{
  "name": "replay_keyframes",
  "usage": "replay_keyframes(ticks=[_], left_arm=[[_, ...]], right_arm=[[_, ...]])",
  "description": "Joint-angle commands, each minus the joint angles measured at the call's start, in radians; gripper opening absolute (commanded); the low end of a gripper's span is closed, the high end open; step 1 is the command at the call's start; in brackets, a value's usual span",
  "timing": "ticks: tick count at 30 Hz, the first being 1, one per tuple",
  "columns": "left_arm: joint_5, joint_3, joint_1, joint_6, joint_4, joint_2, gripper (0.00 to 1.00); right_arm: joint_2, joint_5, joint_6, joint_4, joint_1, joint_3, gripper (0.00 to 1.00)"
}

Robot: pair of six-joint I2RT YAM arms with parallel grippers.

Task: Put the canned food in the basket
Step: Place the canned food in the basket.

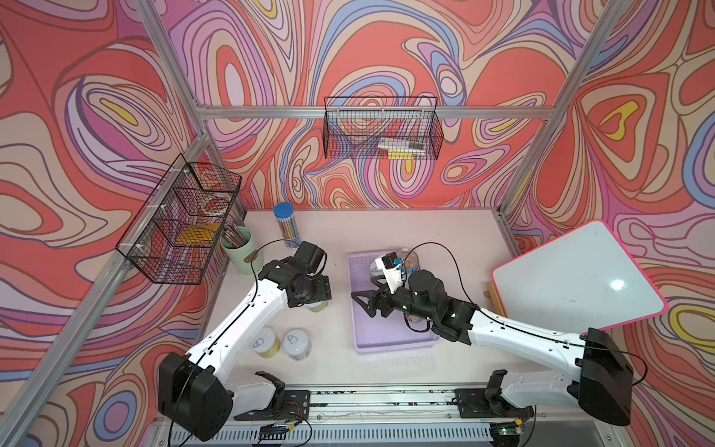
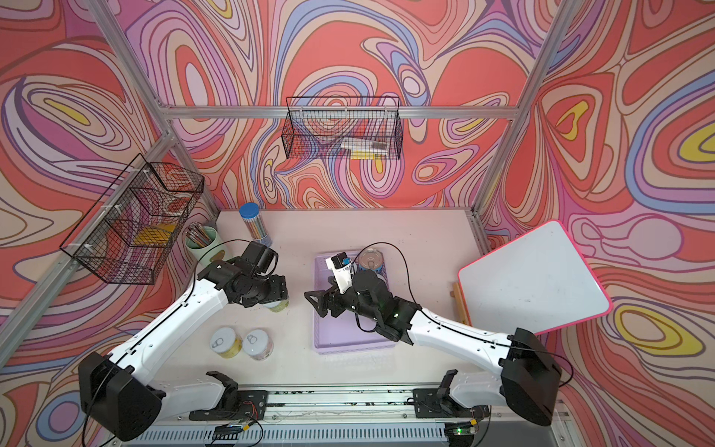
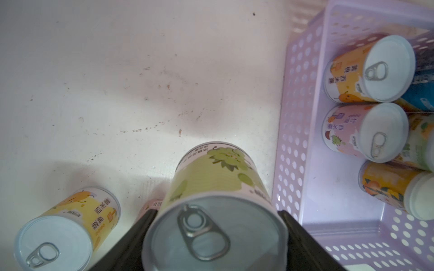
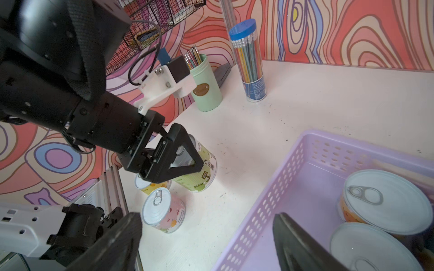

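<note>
A green-labelled can [image 3: 211,183] with a silver pull-tab top is held outside the lilac basket [image 3: 296,117], in the air above the pale surface [image 1: 445,236]. The left pincer [image 3: 216,232] is clamped on it. In the left wrist view its black fingers [image 3: 141,234] press against opposite sides of the can just under the rim. The can's base is clear of the surface.

Several cans stand upright and close together inside the basket. They include an orange-yellow-labelled can [image 3: 347,77], a pink-labelled can [image 3: 340,131] beside it and an orange-labelled can [image 3: 380,185]. A wider blue-labelled can [image 3: 422,93] stands behind them, and its silver top shows in a top view [image 2: 370,260].

The right pincer [image 4: 206,244] hangs over the basket with its jaws apart and nothing between them. In the right wrist view its dark fingers [image 4: 298,244] frame the basket's wall and two white can tops.

Two more cans stand on the surface on the left arm's side, well apart from the basket. A yellow-labelled can [image 1: 265,342] stands just beside a pale-labelled can [image 1: 297,344].

A pale green pencil cup [image 1: 242,251] and a clear blue-capped pencil tube [image 1: 286,224] stand near the back left corner. A pink-edged whiteboard [image 1: 576,278] leans at the right. Black wire baskets [image 1: 178,224] hang on the frame.
</note>
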Motion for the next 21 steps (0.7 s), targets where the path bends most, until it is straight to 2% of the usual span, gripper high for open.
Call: replay_keyframes(ticks=[1,14,21], left_arm=[[0.003,0.059,-0.06,0.028,0.045,0.032,0.72],[-0.038,0.204,-0.349,0.016,0.113,0.194,0.71],[-0.046,0.247,-0.442,-0.015,0.174,0.291,0.7]], right_arm=[[-0.058,0.032,0.001,-0.052,-0.033,-0.034,0.89],[-0.28,0.103,0.013,-0.282,-0.127,-0.128,0.89],[-0.369,0.123,0.039,-0.398,-0.145,-0.156,0.9]])
